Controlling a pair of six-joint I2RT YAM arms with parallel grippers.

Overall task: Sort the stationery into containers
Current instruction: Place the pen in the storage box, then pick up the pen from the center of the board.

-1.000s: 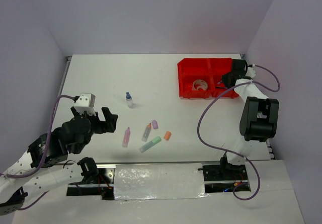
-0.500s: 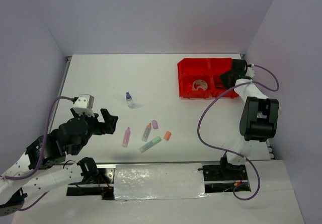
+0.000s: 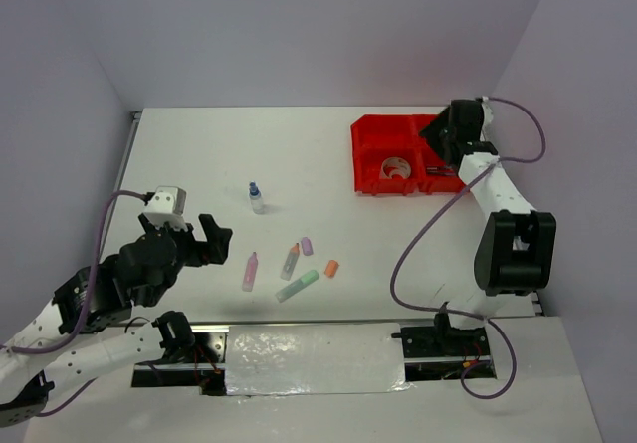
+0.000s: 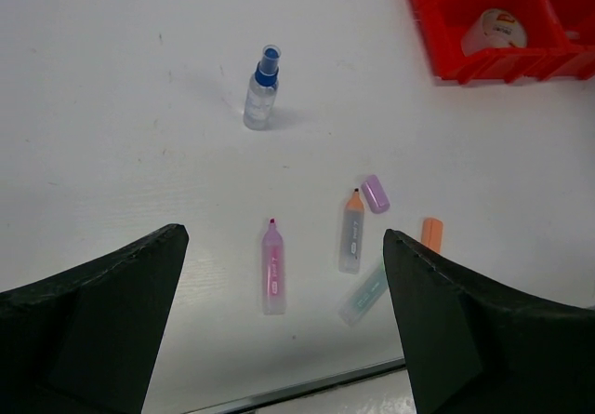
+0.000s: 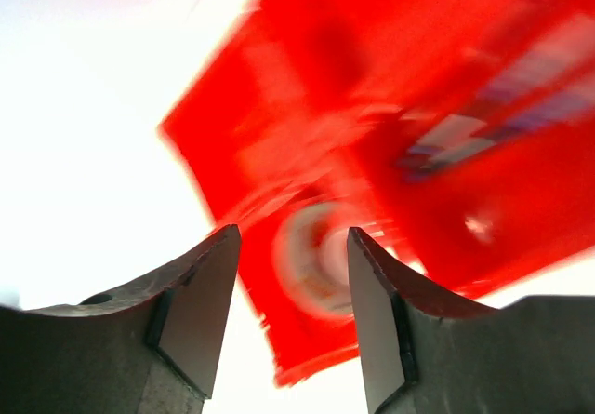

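The red bins (image 3: 370, 139) stand at the far right; a tape roll (image 3: 396, 168) lies in the near left bin and dark pens (image 3: 438, 168) in the near right one. My right gripper (image 3: 434, 132) is open and empty above the bins; its view is blurred, showing the bins (image 5: 307, 79) and tape roll (image 5: 321, 256). My left gripper (image 3: 221, 241) is open and empty, left of the loose items. On the table lie a pink highlighter (image 4: 271, 267), an orange-tipped highlighter (image 4: 350, 233), a green highlighter (image 4: 364, 293), a purple cap (image 4: 375, 193), an orange cap (image 4: 431, 234) and a blue-capped bottle (image 4: 260, 89).
White walls close in the table on the left, back and right. A metal rail (image 3: 314, 355) runs along the near edge between the arm bases. The right arm's purple cable (image 3: 408, 234) loops over the table's right part.
My right gripper has risen and swung back left over the bins, moving fast. The left arm and the loose items have hardly moved.
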